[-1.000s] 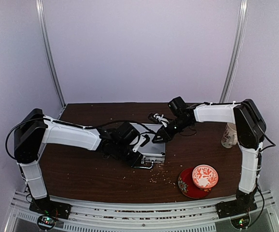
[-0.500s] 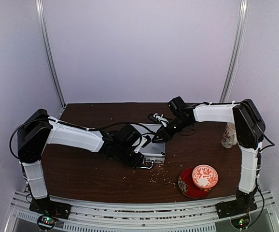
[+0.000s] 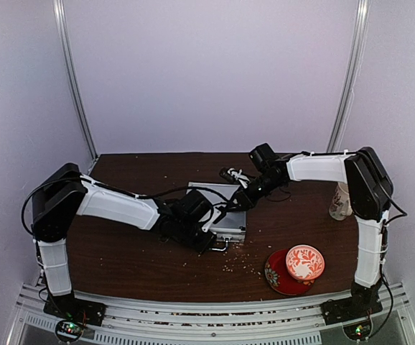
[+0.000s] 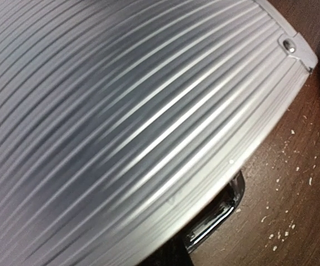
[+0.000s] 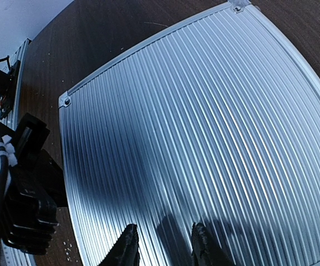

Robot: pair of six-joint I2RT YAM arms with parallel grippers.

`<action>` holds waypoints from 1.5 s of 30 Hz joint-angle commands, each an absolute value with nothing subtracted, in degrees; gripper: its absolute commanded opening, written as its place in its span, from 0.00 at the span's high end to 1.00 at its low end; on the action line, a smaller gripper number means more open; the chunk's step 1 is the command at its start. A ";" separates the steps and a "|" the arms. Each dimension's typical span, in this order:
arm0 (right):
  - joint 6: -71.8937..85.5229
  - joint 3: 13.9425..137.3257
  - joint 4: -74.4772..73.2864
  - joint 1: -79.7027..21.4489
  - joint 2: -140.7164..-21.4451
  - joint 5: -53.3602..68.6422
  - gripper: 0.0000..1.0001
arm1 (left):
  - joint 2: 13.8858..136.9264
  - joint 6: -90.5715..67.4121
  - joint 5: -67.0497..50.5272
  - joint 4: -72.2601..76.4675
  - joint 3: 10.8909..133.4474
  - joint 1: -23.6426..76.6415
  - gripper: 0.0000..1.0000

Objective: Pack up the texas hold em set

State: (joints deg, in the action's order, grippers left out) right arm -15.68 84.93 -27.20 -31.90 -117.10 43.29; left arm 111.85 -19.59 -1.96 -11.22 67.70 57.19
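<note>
The silver ribbed briefcase (image 3: 215, 192) lies shut and flat on the brown table; its lid fills the left wrist view (image 4: 121, 111) and the right wrist view (image 5: 193, 127). Its silver handle (image 4: 221, 213) sticks out at the near edge. My right gripper (image 5: 164, 246) is open by a narrow gap, its fingertips (image 5: 128, 244) on or just above the lid near its right edge (image 3: 240, 201). My left gripper (image 3: 202, 230) is low at the case's near-left side by the handle; its fingers are hidden. Chips, card box and dice are out of view.
A red-and-white bowl (image 3: 304, 262) sits on a red saucer (image 3: 278, 279) at the front right. A white mug (image 3: 340, 201) stands at the right edge. A black-and-white part of my right wrist shows behind the case. Crumbs (image 3: 240, 266) dot the table.
My left arm has slid right and closer in against the near side of the case. My right gripper has stayed on the lid.
</note>
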 commanded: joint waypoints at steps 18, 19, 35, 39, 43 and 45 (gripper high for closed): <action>-16.16 84.41 -34.79 -31.74 -120.53 35.89 0.65 | 111.65 -18.55 -0.88 -7.67 67.34 57.33 1.00; -15.97 84.58 -34.81 -31.73 -119.66 35.53 0.64 | 110.89 -18.28 -0.88 -7.96 67.51 57.59 1.00; -18.52 81.87 -35.75 -27.54 -95.65 25.40 0.53 | 97.09 -7.74 11.76 -22.65 75.46 57.54 0.64; -13.65 74.23 -24.75 -25.25 -86.40 22.30 0.49 | 96.77 -2.33 16.32 -25.28 79.89 55.55 0.49; -8.49 68.75 -14.51 -23.94 -79.31 15.77 0.04 | 96.21 0.41 19.10 -25.35 84.21 52.40 0.32; -5.19 68.09 -11.68 -23.60 -78.11 10.63 0.00 | 95.52 1.00 21.01 -23.71 85.34 50.70 0.20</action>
State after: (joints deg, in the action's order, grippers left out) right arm -12.01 70.15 -22.44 -24.43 -80.34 20.97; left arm 97.86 -2.83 15.14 -24.77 81.80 53.91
